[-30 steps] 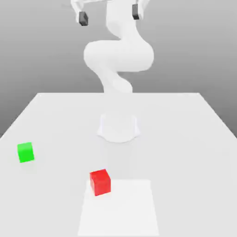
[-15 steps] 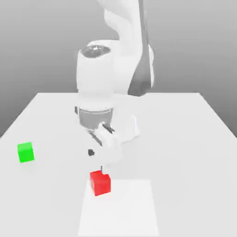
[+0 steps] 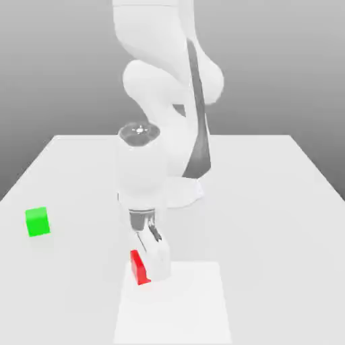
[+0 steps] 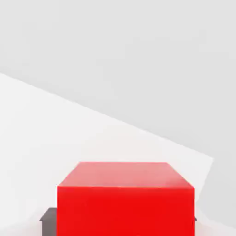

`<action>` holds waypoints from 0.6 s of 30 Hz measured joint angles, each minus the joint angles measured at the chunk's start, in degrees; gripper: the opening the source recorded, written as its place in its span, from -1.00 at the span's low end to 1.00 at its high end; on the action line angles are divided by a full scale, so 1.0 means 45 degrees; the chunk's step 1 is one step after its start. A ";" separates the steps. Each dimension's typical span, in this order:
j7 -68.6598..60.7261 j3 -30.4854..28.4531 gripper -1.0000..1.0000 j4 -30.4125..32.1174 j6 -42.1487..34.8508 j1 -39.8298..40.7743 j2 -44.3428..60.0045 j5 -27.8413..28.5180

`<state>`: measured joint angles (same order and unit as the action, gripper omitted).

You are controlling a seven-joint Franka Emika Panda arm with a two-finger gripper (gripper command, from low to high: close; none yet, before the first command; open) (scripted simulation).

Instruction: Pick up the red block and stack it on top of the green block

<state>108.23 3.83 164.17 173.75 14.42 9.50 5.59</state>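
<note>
The red block (image 3: 138,268) sits on the table near the front, at the corner of a paler square. My gripper (image 3: 153,267) has come straight down onto it, and the white hand covers most of the cube in the exterior view. In the hand view the red block (image 4: 125,203) sits between the dark finger pads (image 4: 47,215), which press against its sides, so the gripper is shut on it. The green block (image 3: 37,222) rests alone far off at the exterior view's left, apart from the arm.
The white table (image 3: 269,202) stretches wide around the arm's round base (image 3: 185,194). A paler square patch (image 3: 182,310) lies at the front, under the red block's corner.
The arm swung down from high above the table. The gripper dropped over the red block and closed on it. Neither block has moved.
</note>
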 joint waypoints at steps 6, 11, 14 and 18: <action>-0.0981 0.0267 -1.00 0.0379 -0.2230 -0.0132 -0.2617 -0.1366; -0.1068 -0.1249 -1.00 0.0094 -0.3224 0.1701 -0.3346 -0.1094; -0.1041 -0.2460 -1.00 -0.0188 -0.3650 0.3064 -0.3506 -0.0752; -0.0998 -0.4106 -1.00 -0.0571 -0.4207 0.4938 -0.3706 -0.0282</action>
<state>103.74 -14.65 161.60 154.82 36.64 -7.18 4.32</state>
